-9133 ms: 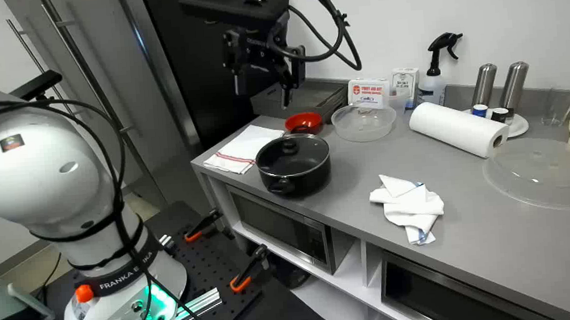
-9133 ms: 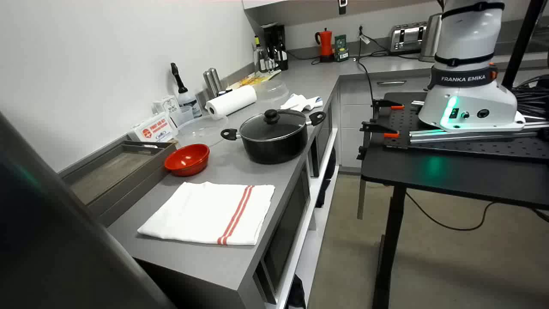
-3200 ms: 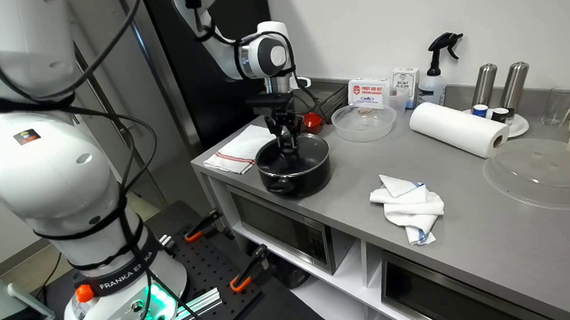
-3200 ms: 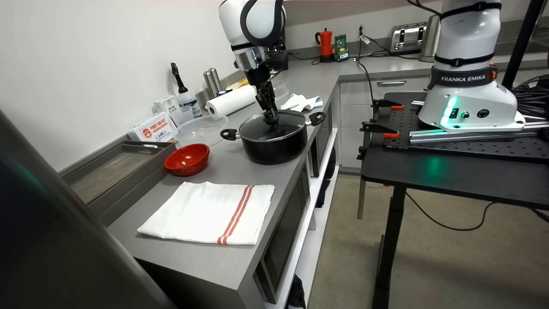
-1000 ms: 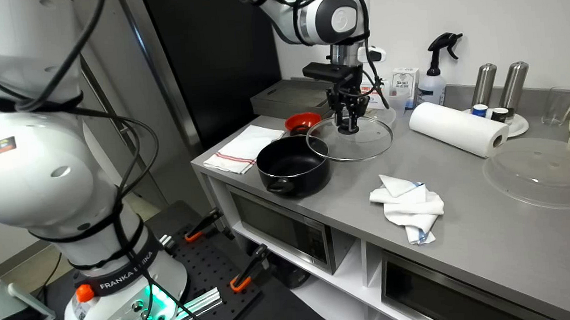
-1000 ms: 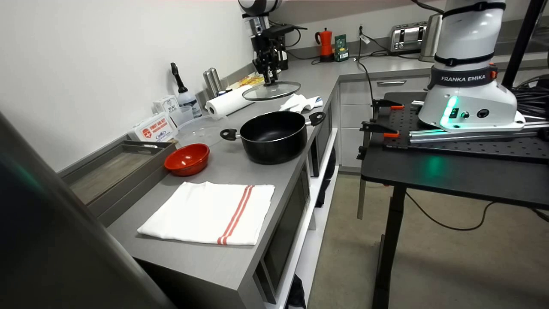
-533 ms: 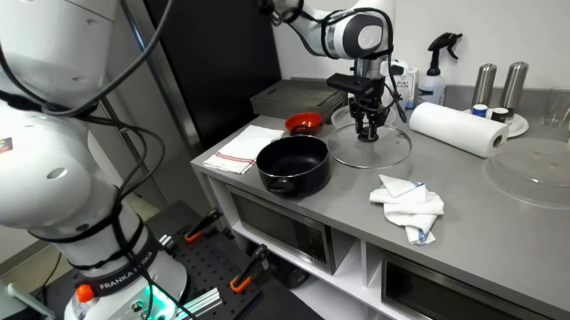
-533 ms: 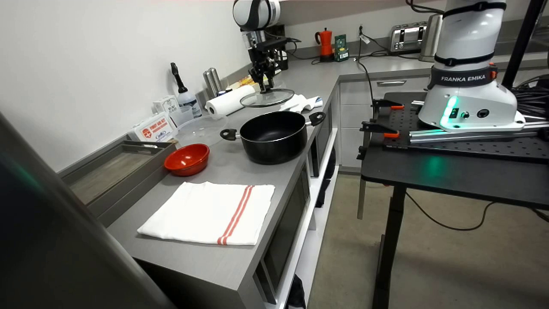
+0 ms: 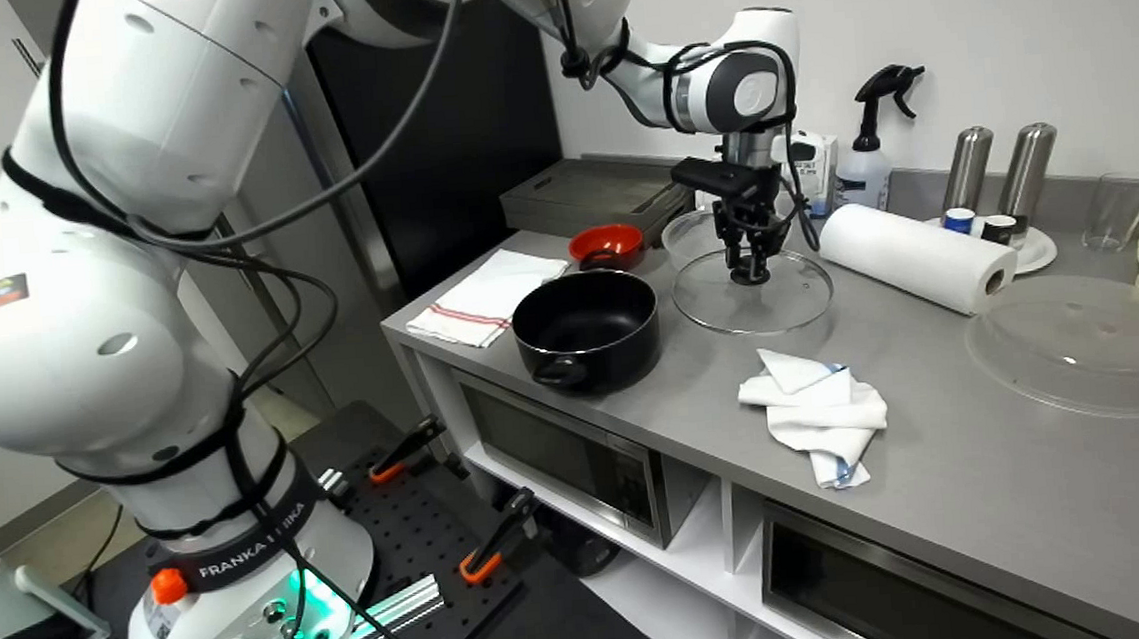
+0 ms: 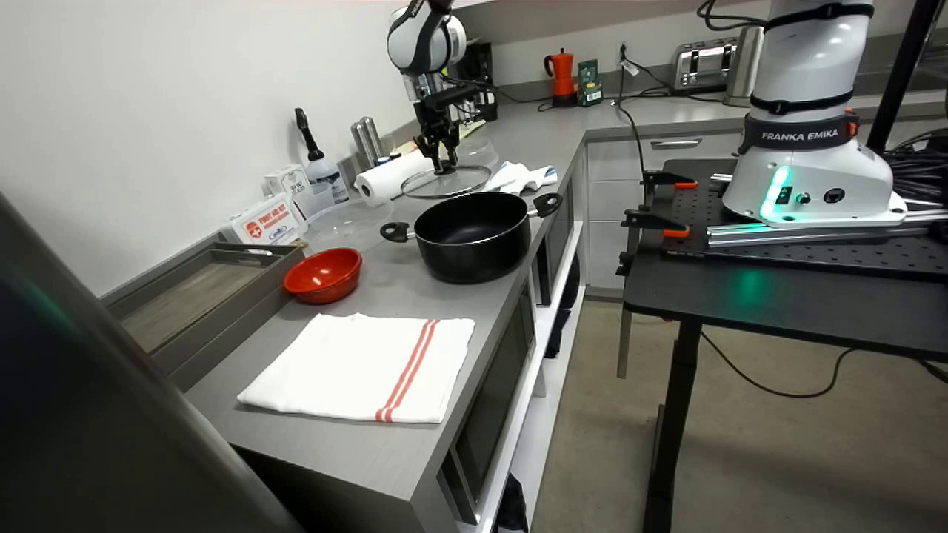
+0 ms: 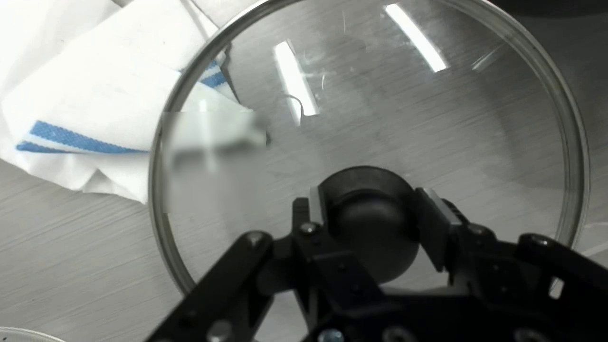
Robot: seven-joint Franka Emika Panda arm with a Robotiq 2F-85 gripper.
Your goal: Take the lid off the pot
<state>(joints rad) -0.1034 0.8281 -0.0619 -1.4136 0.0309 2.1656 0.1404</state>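
Just right of centre in an exterior view, the gripper hangs upright over the lid, clamped on its dark knob. The wrist view bears that out: the knob is pinched between the pads at lower centre, the rest of the lid spreading above it, and a rumpled cloth at upper left shows partly through. The lid looks level, just to the right of the pot, which stands open, its black inside in plain sight. Whether the lid's rim touches the grey counter I can't tell from here. Left of the pot lies a folded towel; above the pot in the frame sits a red bowl. To the lid's right, a paper roll lies on its side, with a spray bottle near the white wall. At upper right in an exterior view, the robot's base glows green on a black table, a toaster beyond.
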